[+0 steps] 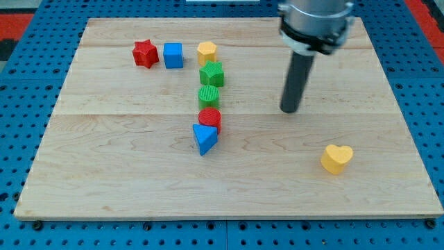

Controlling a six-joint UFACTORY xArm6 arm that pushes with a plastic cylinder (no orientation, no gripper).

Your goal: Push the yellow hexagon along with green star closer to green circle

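The yellow hexagon (207, 51) sits near the view's top, left of centre. The green star (211, 73) touches it just below. The green circle (209, 96) lies right below the star, with a small gap or light contact. The three form a near-vertical column. My tip (289, 110) rests on the board well to the view's right of the green circle, apart from every block.
A red circle (209, 118) and a blue triangle (204, 137) continue the column below the green circle. A red star (146, 53) and a blue cube (173, 55) sit left of the hexagon. A yellow heart (337, 158) lies at lower right. The wooden board (104, 160) rests on blue pegboard.
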